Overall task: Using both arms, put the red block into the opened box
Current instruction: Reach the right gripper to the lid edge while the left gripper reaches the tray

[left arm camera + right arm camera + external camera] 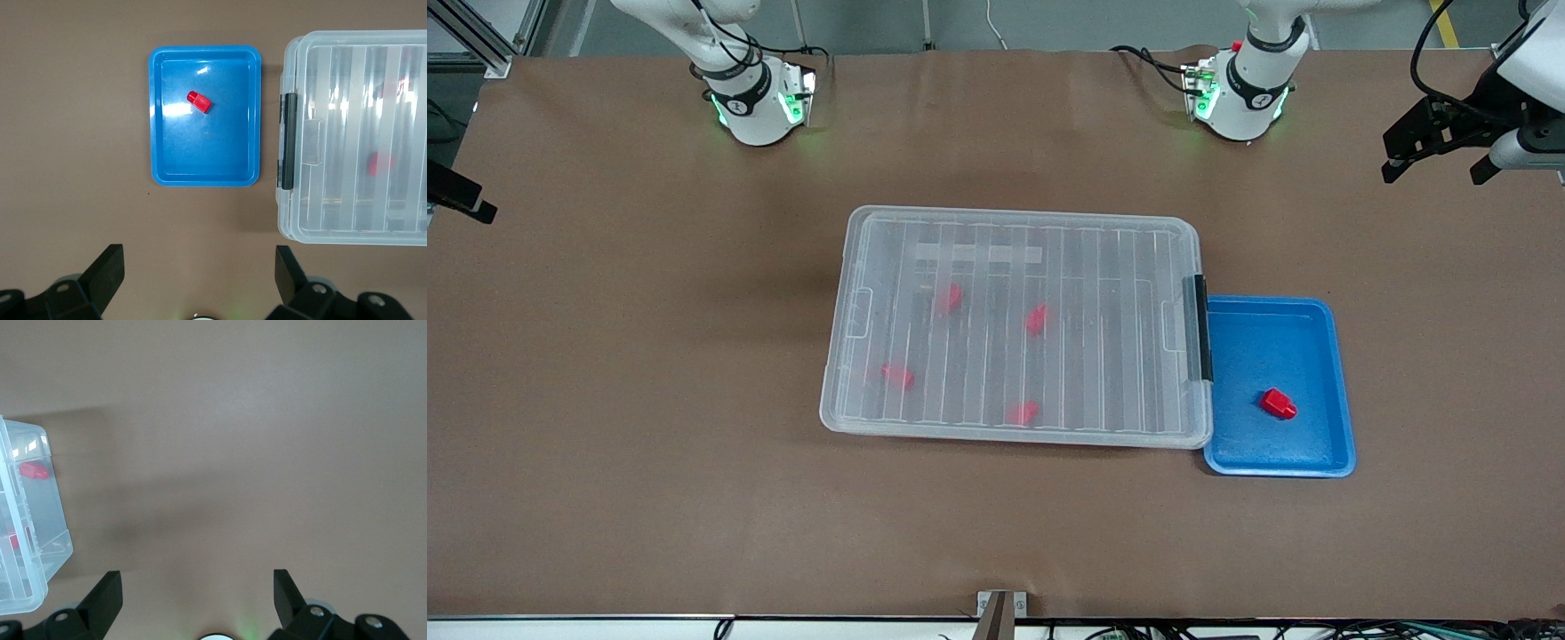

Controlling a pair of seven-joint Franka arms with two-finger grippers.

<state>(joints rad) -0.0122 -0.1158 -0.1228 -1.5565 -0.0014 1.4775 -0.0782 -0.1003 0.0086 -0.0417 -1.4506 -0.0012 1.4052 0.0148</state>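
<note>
A small red block (1278,404) (198,101) lies in a blue tray (1280,338) (200,157). The tray lies beside the clear box (1103,356) (353,133) (27,540) at its end toward the left arm. The ribbed lid is on the box, and a black latch (1202,327) (287,140) sits at that end. Several more red blocks show through the lid. My left gripper (1440,167) (198,260) hangs open over bare table toward the left arm's end, holding nothing. My right gripper (197,581) is open and empty over bare table toward the right arm's end, near a corner of the box.
Both arm bases (751,98) (1240,93) stand along the table edge farthest from the front camera. Brown table (649,400) spreads around the box and tray. A black part of the right arm's hand (458,194) shows at the front view's edge.
</note>
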